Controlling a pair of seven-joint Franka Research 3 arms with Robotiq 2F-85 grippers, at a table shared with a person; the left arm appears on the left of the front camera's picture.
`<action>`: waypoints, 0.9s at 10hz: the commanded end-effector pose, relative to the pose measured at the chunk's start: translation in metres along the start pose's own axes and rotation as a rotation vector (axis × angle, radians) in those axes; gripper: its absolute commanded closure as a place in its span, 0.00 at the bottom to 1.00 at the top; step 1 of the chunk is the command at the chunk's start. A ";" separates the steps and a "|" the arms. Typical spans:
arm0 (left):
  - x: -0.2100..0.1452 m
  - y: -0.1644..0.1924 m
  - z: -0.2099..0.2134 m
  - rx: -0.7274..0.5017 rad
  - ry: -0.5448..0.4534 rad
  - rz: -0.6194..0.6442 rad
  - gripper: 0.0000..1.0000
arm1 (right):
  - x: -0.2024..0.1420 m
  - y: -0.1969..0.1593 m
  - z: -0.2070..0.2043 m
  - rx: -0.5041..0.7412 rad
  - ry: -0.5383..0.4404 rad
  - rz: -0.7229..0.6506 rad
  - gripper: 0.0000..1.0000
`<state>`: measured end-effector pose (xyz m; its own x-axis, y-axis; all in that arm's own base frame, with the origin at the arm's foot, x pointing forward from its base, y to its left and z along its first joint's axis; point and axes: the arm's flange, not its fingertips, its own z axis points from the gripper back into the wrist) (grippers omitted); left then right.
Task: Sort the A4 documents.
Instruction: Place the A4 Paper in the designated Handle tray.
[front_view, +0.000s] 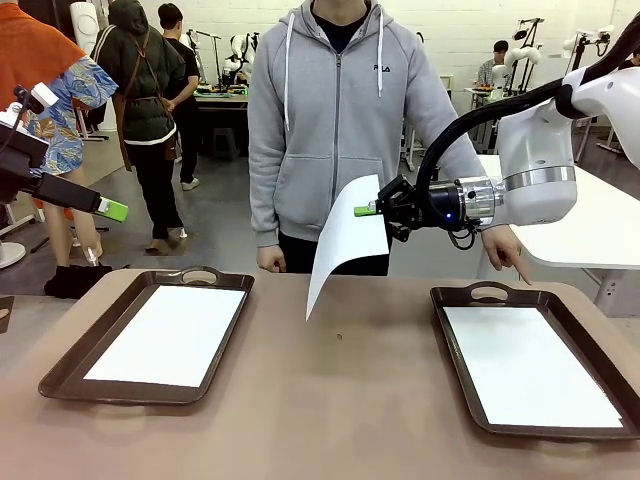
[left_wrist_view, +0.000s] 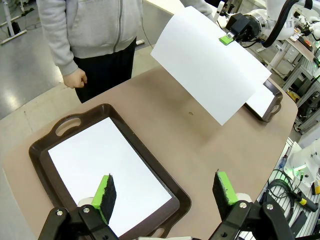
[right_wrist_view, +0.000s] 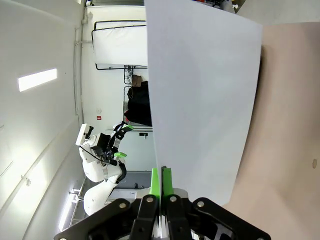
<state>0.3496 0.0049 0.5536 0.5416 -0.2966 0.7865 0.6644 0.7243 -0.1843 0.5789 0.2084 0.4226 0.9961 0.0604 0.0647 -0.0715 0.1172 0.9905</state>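
My right arm (front_view: 540, 160) is white with a silver wrist ring and black cabling. Both claws are black with green pads (left_wrist_view: 105, 192); bolt heads show on the left claw (left_wrist_view: 167, 197) linkage. A small blue light, possibly, near the right claw (front_view: 372, 209).

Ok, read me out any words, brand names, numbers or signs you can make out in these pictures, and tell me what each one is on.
"FILA": small chest logo on the person's grey hoodie, front view; it is tiny, so this reading is tentative.
A4 sheet pinched in the right gripper: blank, no print.
Sheets in the left tray and right tray: blank.
Small red sign on the far wall, right wrist view: too small to read.
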 end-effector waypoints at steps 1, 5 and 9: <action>0.000 0.000 -0.001 0.001 -0.002 -0.002 0.00 | 0.001 0.000 -0.001 -0.005 -0.009 0.007 1.00; 0.000 0.000 -0.001 0.001 -0.002 -0.002 0.00 | -0.061 0.039 0.050 0.029 0.078 -0.030 0.99; 0.000 0.000 -0.001 0.001 -0.002 -0.002 0.00 | -0.106 0.054 0.133 -0.112 0.170 -0.022 0.99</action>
<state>0.3497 0.0052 0.5536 0.5419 -0.2960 0.7866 0.6640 0.7246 -0.1848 0.4810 0.0868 0.4903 0.9812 0.1911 0.0252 -0.0612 0.1844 0.9809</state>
